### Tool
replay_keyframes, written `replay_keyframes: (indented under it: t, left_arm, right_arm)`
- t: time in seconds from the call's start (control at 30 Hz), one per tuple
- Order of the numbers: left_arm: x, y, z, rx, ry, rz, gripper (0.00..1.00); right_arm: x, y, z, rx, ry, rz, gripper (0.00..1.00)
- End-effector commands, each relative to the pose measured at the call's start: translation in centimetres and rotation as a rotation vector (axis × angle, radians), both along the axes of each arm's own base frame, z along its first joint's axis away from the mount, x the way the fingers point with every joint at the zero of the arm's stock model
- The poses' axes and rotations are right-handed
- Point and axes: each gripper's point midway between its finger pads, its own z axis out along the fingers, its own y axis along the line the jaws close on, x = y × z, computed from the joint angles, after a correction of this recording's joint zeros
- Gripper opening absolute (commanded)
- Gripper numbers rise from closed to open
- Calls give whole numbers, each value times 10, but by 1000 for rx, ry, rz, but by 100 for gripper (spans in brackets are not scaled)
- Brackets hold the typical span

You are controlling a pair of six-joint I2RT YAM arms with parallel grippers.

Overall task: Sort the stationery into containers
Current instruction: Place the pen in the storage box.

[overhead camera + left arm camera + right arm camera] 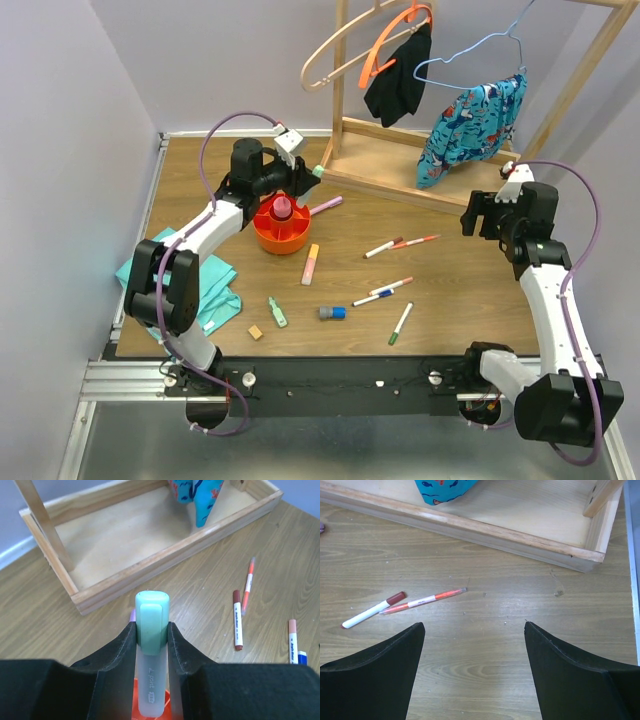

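My left gripper (152, 630) is shut on a green-capped highlighter (152, 622) with a frosted barrel, held just above the round orange organiser (280, 230), whose rim (134, 700) shows below the barrel. A pink item (283, 207) stands in the organiser's central cup. My right gripper (475, 630) hangs open and empty over bare wood at the right. In front of it lie a red-capped marker (372, 611) and an orange pen (422, 600). Loose on the table are a purple marker (326, 205), a peach highlighter (311, 263), several thin markers (385, 290), a blue-grey piece (332, 313), a green highlighter (277, 312) and a tan cube (256, 331).
The wooden rack base (400, 160) runs across the back, with hangers and a patterned blue garment (470, 125) above it. A teal folded cloth (215, 295) lies at the table's left edge beside the left arm.
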Motion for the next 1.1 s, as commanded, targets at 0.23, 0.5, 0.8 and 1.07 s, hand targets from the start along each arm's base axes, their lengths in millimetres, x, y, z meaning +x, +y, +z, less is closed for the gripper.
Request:
replay_keyframes:
  t: [0.23, 0.5, 0.8, 1.07]
  left_arm:
    - [13, -1, -36, 6, 51, -28, 25]
    - [8, 6, -54, 50, 68, -35, 27]
    - [-4, 13, -55, 83, 68, -40, 37]
    - [-3, 13, -30, 80, 25, -36, 48]
  right_arm:
    - [12, -7, 1, -19, 2, -9, 88]
    - [13, -7, -1, -16, 7, -9, 88]
    - [12, -4, -1, -9, 2, -1, 88]
    - [6, -3, 0, -4, -5, -1, 88]
